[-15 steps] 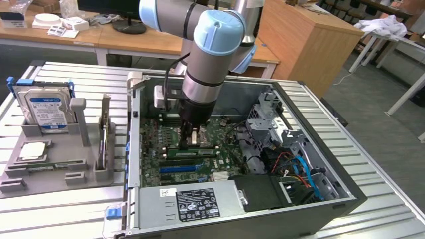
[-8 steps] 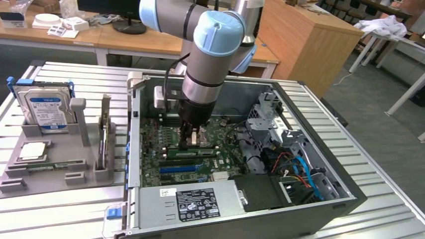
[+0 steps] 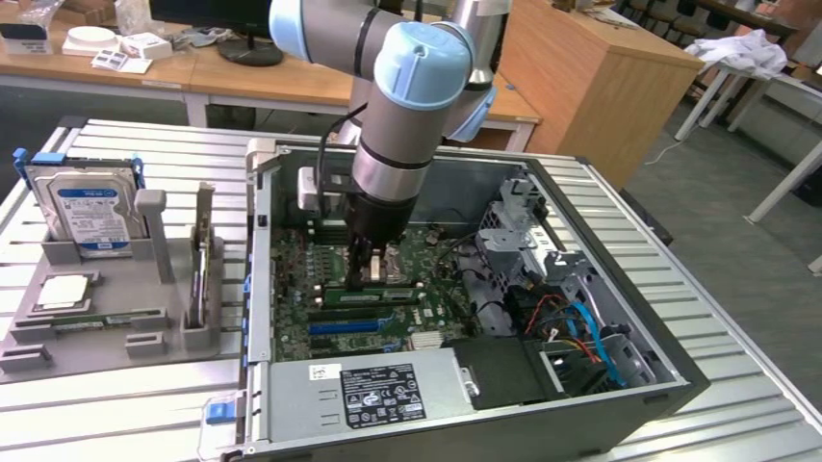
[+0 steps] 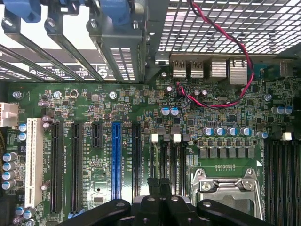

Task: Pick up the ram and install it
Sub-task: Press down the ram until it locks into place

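The ram [image 3: 392,295], a long narrow green stick, stands on edge in a memory slot of the motherboard [image 3: 302,318] inside the open computer case [image 3: 668,380]. My gripper [image 3: 370,277] reaches straight down into the case, its tips at the ram's top edge near the middle. In the wrist view the two black fingers [image 4: 153,188] sit pressed together, shut, with the gripper [image 4: 159,181] above the black memory slots [image 4: 171,162] beside the processor socket [image 4: 225,188]. The tips don't pinch the stick; whether they rest on it is hidden.
A grey holder [image 3: 115,337] at the exterior view's left carries a silver hard drive [image 3: 90,207], an upright expansion card [image 3: 203,260] and another green stick [image 3: 96,320]. Inside the case are a power supply [image 3: 372,390] and a drive cage with cables [image 3: 578,327].
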